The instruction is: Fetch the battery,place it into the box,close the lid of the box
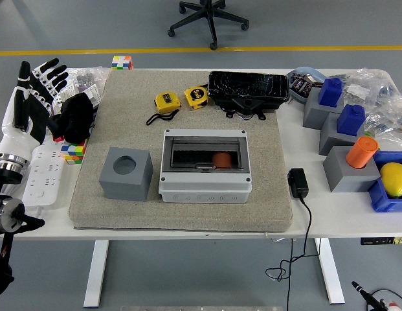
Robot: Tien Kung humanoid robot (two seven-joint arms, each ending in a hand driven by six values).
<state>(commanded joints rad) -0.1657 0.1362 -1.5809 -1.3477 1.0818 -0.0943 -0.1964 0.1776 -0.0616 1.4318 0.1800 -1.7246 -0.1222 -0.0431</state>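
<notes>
Orange battery (221, 159) seen inside grey box (205, 166), apparently under shut clear lid (204, 153). Left hand (33, 97) raised at table's left edge, fingers spread, nothing held. Battery judged light, rigid, smooth; best gripped across sides.

No text, label, brand, number or sign can be read anywhere. The two yellow tape measures (167, 102) carry dark patches on their faces, but these are too small to make out.
</notes>
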